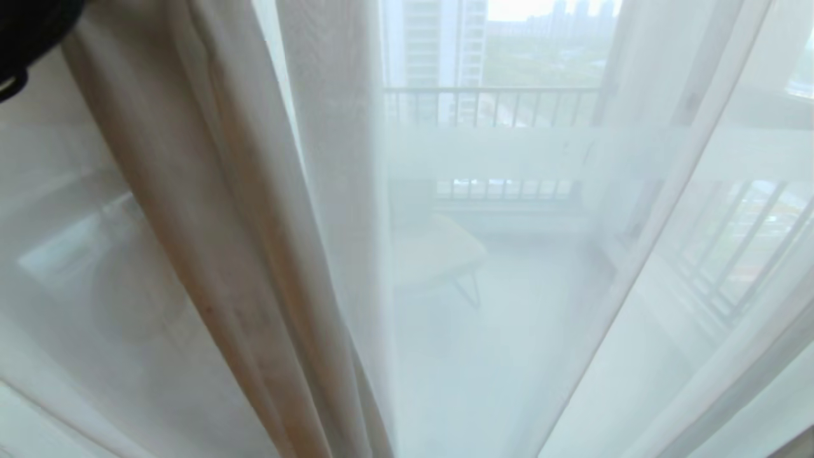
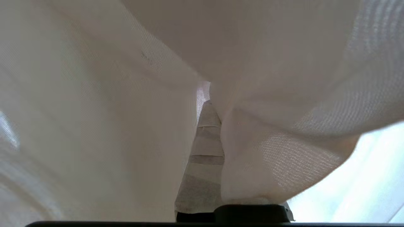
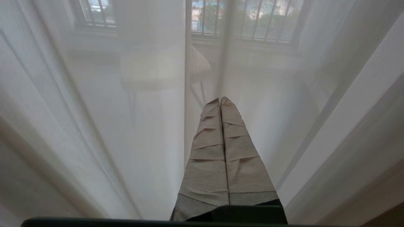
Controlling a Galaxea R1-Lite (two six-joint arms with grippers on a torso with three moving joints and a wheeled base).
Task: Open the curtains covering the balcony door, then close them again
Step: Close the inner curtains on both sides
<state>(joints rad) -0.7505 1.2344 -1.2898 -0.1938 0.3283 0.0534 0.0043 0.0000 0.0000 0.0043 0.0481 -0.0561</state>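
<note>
Head view: sheer white curtain (image 1: 509, 286) fills almost the whole frame, its folds running top to bottom and fanning out from lower centre. One thick beige-cream drape (image 1: 210, 210) cuts through it as a long band, its long axis slanting from the upper left down to the bottom centre. A hemmed sheer edge hangs near-vertical at centre.

Through the sheer, hazy: a balcony railing (image 1: 489, 105) across the upper centre, more railing bars slanting along the right side, a pale chair (image 1: 439, 254) on thin legs at centre, and tower blocks (image 1: 435, 41) at the top. The balcony door itself cannot be made out behind the cloth. A dark piece of the robot sits in the upper-left corner.

Left wrist view: left hand (image 2: 206, 104) is at centre, with its fingers closed on curtain cloth. One tape-wrapped finger (image 2: 205, 151) shows; the other is covered by beige-white fabric (image 2: 268, 94) draped over it from the upper right. Woven cloth also fills the left side of the frame.

Right wrist view: right hand (image 3: 220, 100) at lower centre, its two tape-wrapped fingers (image 3: 205, 151) pressed together, holding nothing, pointing at the sheer. Barred windows (image 3: 243, 19) and the chair show faintly beyond.
</note>
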